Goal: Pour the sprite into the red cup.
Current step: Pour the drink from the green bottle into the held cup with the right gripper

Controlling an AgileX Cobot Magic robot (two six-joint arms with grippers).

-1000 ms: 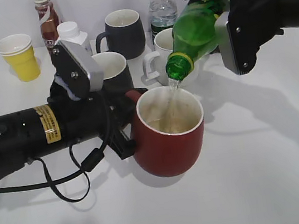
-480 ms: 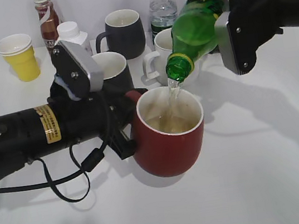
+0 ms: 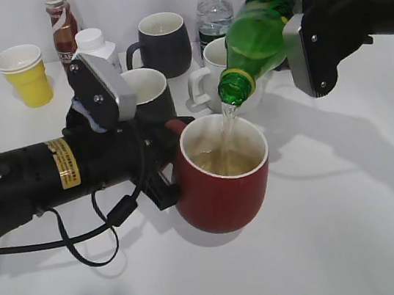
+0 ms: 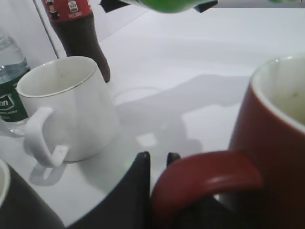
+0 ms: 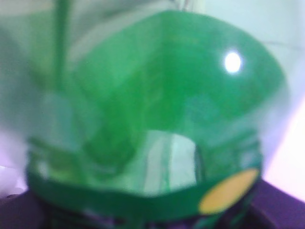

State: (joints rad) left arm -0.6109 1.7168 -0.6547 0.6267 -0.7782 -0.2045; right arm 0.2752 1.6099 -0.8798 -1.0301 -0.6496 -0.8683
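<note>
The red cup [image 3: 222, 188] is held above the white table at centre, part full of pale liquid. My left gripper [image 3: 162, 164] is shut on its handle; the left wrist view shows the black fingers [image 4: 157, 164] around the red handle [image 4: 205, 179]. My right gripper [image 3: 287, 8] is shut on the sprite [image 3: 258, 38], a green bottle tilted neck-down with its open mouth just over the cup. A thin stream runs from the mouth into the cup. The sprite [image 5: 152, 119] fills the right wrist view, hiding the fingers.
Behind the cup stand a white mug [image 3: 211, 71], two black mugs [image 3: 163, 41] [image 3: 148, 92], a small clear bottle [image 3: 213, 8], a cola bottle [image 3: 62, 23], a white-capped container [image 3: 95, 48] and a yellow paper cup [image 3: 25, 74]. My left arm [image 3: 38, 178] lies across the left.
The stream keeps running and the liquid in the red cup has risen slightly. Neither arm nor the bottle has visibly shifted.
</note>
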